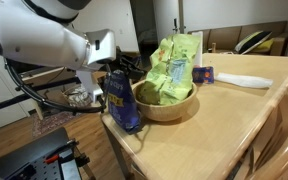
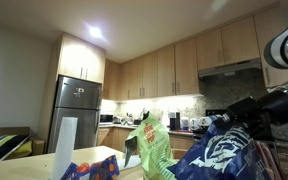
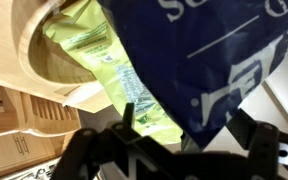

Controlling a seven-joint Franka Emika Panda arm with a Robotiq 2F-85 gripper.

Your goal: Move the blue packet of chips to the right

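In an exterior view, the white robot arm is seen at the left, bent down toward the left end of the wooden table. The gripper is placed at the top of the blue packet of chips. The packet stands roughly upright at the table's left edge, just beside the wooden bowl and to its left. A light green packet stands in the bowl. Further right, a small flat blue packet is laid on the table, and beyond it a long white object.

From the low exterior view, a steel fridge is seen at the left, the green packet in the middle, and the blue packet of chips at the lower right, under the dark gripper.

In the wrist view, the bowl's rim is shown at the left and a green packet beside it, while the blue packet fills the upper right. Its narrowing end is set between the 2 dark fingers. A gap is visible between the left finger and the bag, so the packet is not clamped.
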